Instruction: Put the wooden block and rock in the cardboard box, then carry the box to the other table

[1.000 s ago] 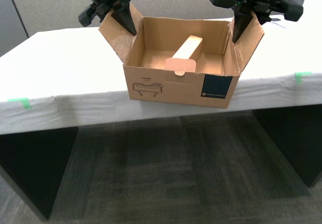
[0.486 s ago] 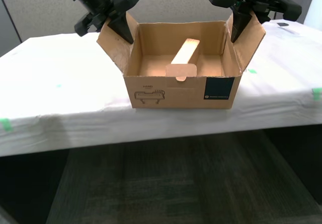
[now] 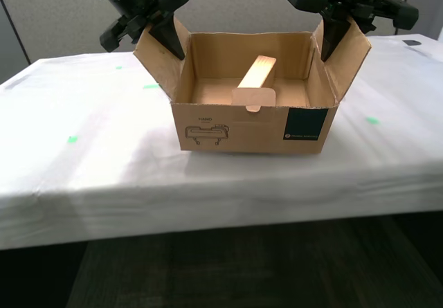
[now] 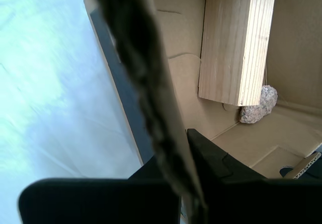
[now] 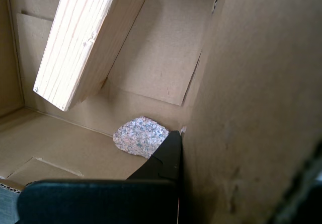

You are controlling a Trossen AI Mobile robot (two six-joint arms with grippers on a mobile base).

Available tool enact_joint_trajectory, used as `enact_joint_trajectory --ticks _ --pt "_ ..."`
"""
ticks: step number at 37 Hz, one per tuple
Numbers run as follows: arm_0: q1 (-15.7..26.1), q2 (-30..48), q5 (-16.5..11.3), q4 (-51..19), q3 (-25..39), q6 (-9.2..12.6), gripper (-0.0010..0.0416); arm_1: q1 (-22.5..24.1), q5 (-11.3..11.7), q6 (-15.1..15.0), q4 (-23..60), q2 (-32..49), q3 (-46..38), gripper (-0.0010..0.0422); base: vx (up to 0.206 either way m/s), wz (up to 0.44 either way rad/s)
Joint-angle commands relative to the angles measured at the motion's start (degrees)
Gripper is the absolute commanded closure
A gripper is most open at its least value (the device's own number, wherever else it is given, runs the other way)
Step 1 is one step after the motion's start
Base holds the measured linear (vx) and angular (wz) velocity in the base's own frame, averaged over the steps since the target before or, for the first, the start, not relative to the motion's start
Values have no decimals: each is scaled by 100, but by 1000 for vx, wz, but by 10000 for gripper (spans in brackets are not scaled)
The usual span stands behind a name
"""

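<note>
The cardboard box (image 3: 242,128) stands open over the other table (image 3: 104,176), draped in white cloth; I cannot tell whether its base touches the cloth. My first gripper (image 3: 164,37) (image 5: 183,148) is shut on the flap at the exterior view's left. My second gripper (image 3: 337,32) (image 4: 181,158) is shut on the flap at that view's right, beside the dark green label (image 3: 306,124). Inside, the wooden block (image 3: 256,73) (image 4: 236,43) (image 5: 80,38) leans tilted toward the back wall. The rock (image 5: 140,136) (image 4: 259,105) lies on the box floor by the block's lower end, hidden in the exterior view.
Green tape marks (image 3: 72,139) (image 3: 372,120) dot the wrinkled cloth. The table's front edge (image 3: 221,214) runs across the exterior view below the box, with dark carpet (image 3: 277,273) beneath. A grey partition wall (image 3: 242,3) stands behind the table.
The whole scene shifted, so the camera moved closer to the table. The box, still held by both flaps, now sits well in from the table's front edge instead of at it.
</note>
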State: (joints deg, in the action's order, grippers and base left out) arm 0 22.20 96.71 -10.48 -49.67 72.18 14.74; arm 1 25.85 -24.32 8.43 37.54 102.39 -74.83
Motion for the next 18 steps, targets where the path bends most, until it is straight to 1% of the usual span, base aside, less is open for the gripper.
enact_joint_trajectory --ticks 1,9,14,18 --pt "7 -2 -46 2 9 -37 406 61 -66 39 -37 -11 -11 413 198 43" --pt "9 -2 -44 -57 9 -42 406 96 -63 240 -33 -11 -11 413 189 35" --pt "11 -2 -44 -70 9 -37 406 96 -63 319 -31 -11 -11 413 161 21" --pt "11 -2 -46 -72 9 -39 406 101 -63 319 -26 -11 -11 413 162 15"
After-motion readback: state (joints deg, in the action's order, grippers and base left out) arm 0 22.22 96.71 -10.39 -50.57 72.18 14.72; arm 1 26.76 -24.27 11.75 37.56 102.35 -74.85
